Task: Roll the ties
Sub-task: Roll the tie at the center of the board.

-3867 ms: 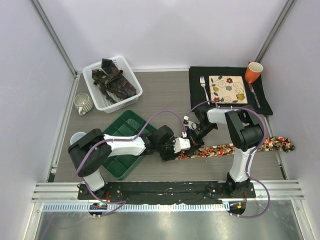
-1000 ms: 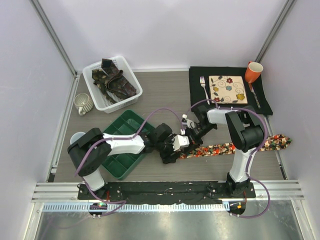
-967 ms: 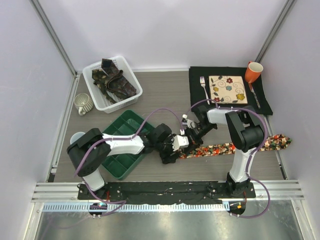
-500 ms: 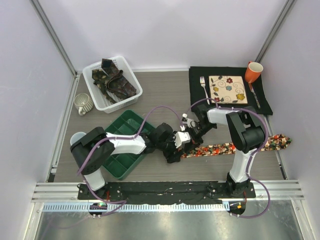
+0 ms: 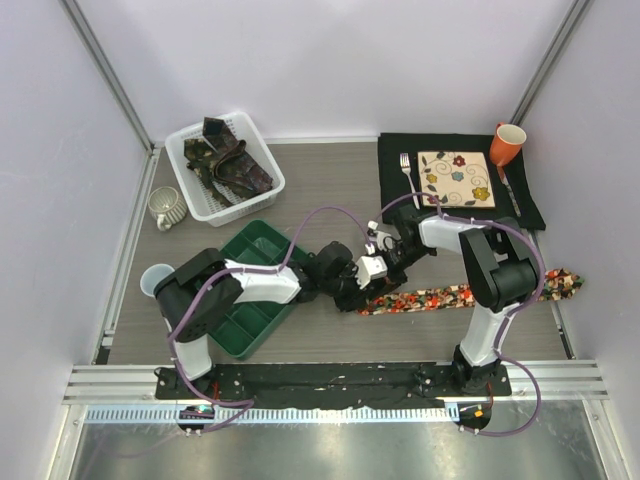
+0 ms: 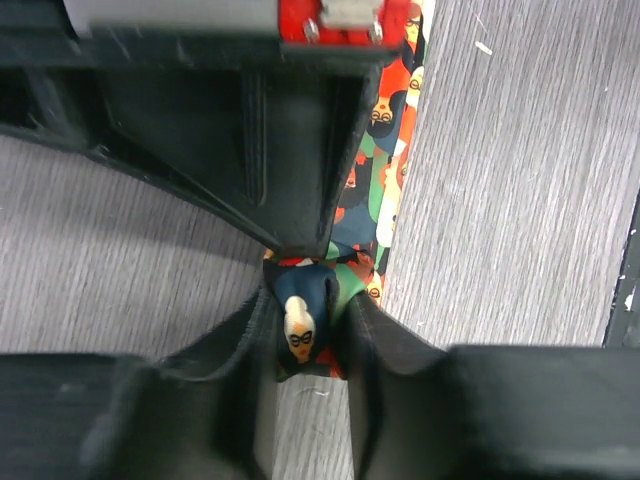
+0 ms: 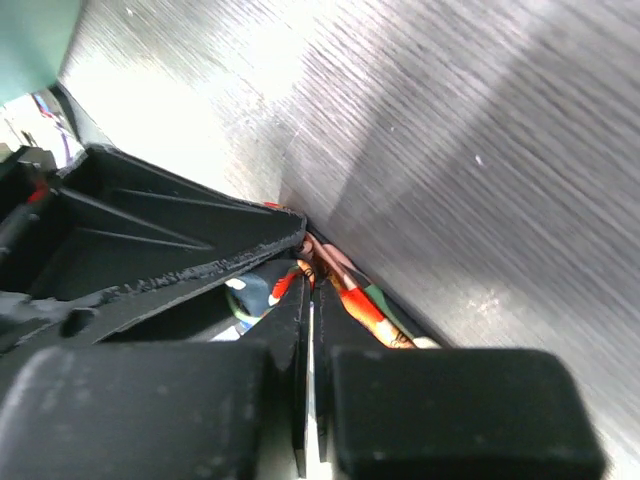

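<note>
Pinching the folded narrow end of the floral tie, the left gripper has a finger against each side of the small wad of cloth. The right gripper meets it nose to nose with its fingers pressed together. Printed fabric shows right at their tips, but I cannot tell whether any of it is caught between them. The tie lies flat on the table at about 4 o'clock from the centre, running from the grippers out toward 3 o'clock, where its wide end lies near the side rail. The other ties are heaped in the white basket at 10 o'clock.

I judge the tie to be light, limp and fairly slick. It would sag or unwind if released, so the best hold is low on the started fold, squeezing across its width, while the free length trails along the table.

Room is tight at 9 o'clock of the grippers, where the green tray sits just behind the left wrist. At 12 o'clock there is bare wood before the dark mat with its plate. The near rail at 6 o'clock is not far off, so rolling toward 3 o'clock along the tie looks the freest path
</note>
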